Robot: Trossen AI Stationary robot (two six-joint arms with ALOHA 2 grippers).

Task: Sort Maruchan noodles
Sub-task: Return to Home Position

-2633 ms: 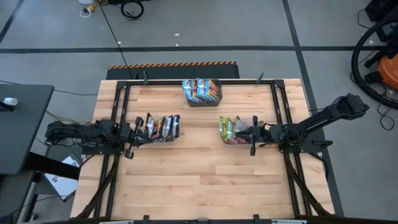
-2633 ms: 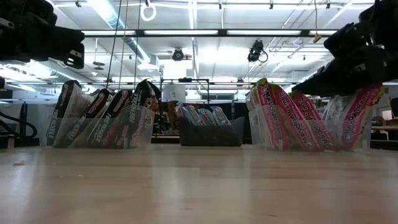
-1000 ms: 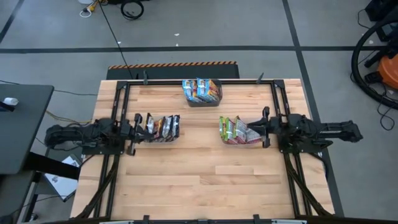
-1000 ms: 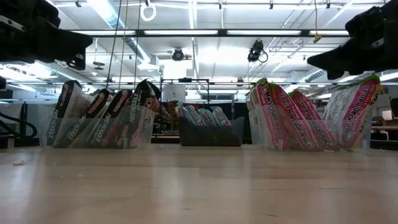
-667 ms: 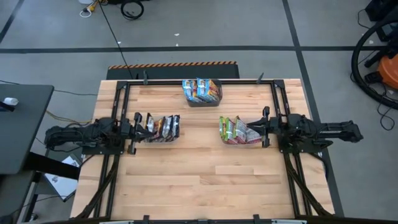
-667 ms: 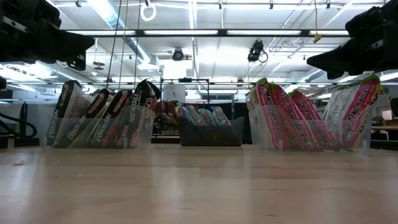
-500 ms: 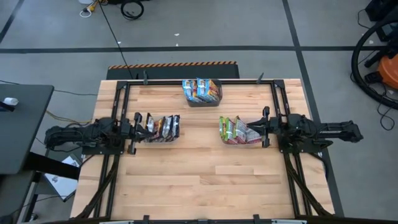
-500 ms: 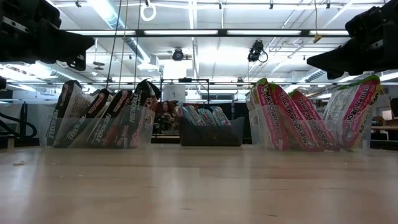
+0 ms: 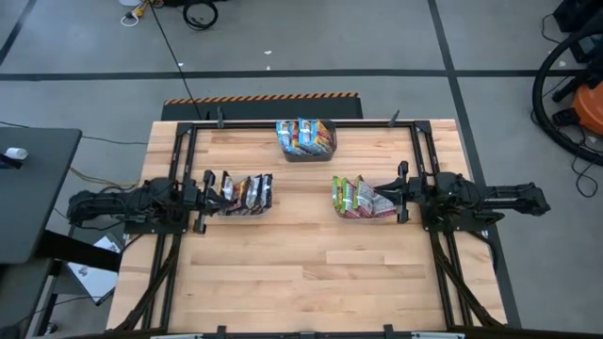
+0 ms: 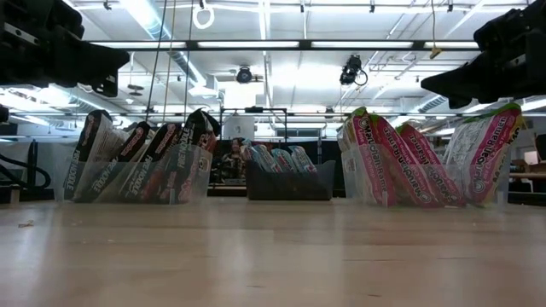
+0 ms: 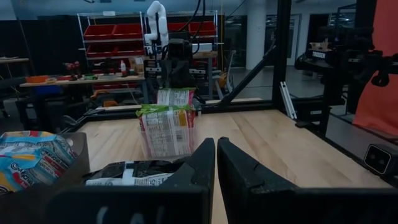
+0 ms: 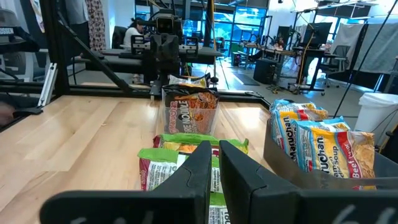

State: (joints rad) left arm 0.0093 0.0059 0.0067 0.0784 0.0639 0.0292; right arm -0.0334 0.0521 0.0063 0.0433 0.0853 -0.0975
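Note:
The Maruchan noodles stand sorted on edge. Dark maroon-black packets [image 9: 243, 192] fill a clear tub on the left, green packets [image 9: 355, 197] fill a clear tub on the right, and blue packets [image 9: 305, 136] sit in the dark grey bin at the far middle. My left gripper [image 9: 209, 193] hovers shut just left of the dark packets [image 11: 134, 173], above tub height [image 10: 101, 78]. My right gripper [image 9: 394, 195] hovers shut just right of the green packets [image 12: 177, 165], also above them [image 10: 435, 83]. Neither holds anything.
The black frame rails [image 9: 415, 141] run along the table's left, right and far sides. Bare wooden tabletop [image 9: 301, 273] lies across the near half. Shelves, benches and another robot stand show in the room beyond the table.
Over the last second nothing moves. Before that, my right gripper lifted out from among the green packets and drew back toward the table's right edge, the arm folding in. The packets it left stay leaning in their tub.

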